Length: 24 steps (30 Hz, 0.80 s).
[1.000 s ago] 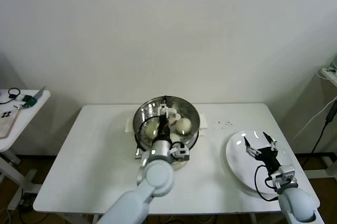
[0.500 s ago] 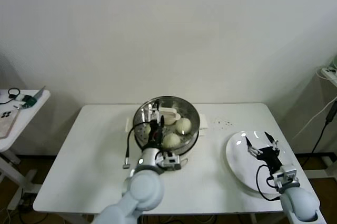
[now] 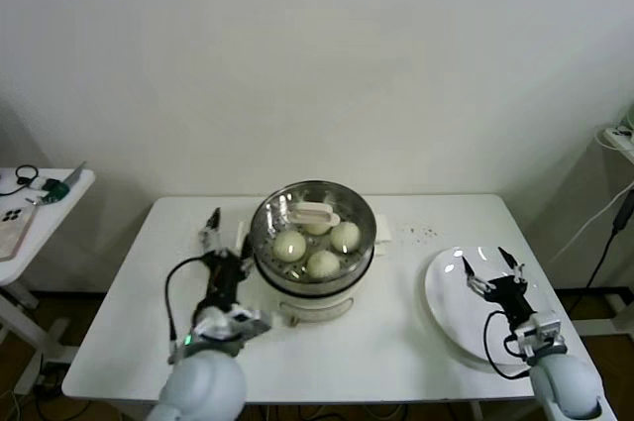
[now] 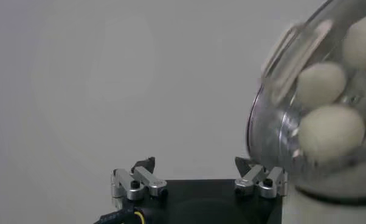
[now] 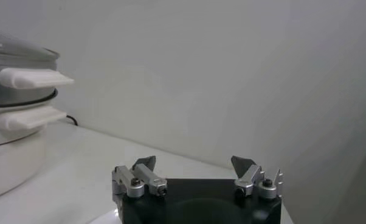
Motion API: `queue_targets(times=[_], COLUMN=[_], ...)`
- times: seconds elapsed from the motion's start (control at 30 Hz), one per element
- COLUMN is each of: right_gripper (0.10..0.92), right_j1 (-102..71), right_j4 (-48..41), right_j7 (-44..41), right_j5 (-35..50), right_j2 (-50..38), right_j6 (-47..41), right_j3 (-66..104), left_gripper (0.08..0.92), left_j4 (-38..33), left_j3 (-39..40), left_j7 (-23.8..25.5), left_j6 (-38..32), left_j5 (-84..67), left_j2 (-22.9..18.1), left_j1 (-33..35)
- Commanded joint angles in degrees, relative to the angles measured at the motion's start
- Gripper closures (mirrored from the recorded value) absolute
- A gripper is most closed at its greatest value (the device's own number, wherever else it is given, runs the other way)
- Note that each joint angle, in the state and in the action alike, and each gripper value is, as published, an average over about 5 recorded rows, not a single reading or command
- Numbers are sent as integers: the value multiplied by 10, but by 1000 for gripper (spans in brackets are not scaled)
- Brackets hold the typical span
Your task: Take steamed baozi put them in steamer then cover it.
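My left pincer (image 3: 226, 239) stands wide and empty just beside the steamer (image 3: 313, 243) on the white surface (image 3: 129, 292). The glass lid (image 3: 313, 215) covers the steamed baozi (image 3: 290, 246). My right pincer (image 3: 488, 270), also wide, hovers over the white plate (image 3: 446, 307).

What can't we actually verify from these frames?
- Fourth steamed baozi: head view, mostly behind the lid handle.
- Steamer: left wrist view, blurred and cut off by the frame edge.
- Plate: head view, near side covered by the open right pincer.
- Specks: too small to identify.
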Motion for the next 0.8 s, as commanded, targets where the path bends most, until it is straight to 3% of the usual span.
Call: queue_targets(times=[0.03, 0.23, 0.43, 0.8], right_gripper=[203, 203, 203, 203], right_j1=[-11, -22, -35, -46], right_j4=[5, 5, 10, 16], right_j7=[-2, -6, -11, -11], right_j5=[17, 26, 35, 44], right_j2=[0, 1, 0, 4], right_j6=[15, 31, 51, 68], right_j3=[5, 7, 4, 6], left_gripper=[177, 177, 177, 177], left_j4=[-24, 56, 142, 175], left_j3=[-276, -338, -335, -330], left_j7=[-117, -53, -8, 5], left_j6=[-360, -479, -575, -585], left_j5=[-373, -483, -582, -602], left_j2=[-49, -72, -73, -73], left_j1=[199, 216, 214, 213])
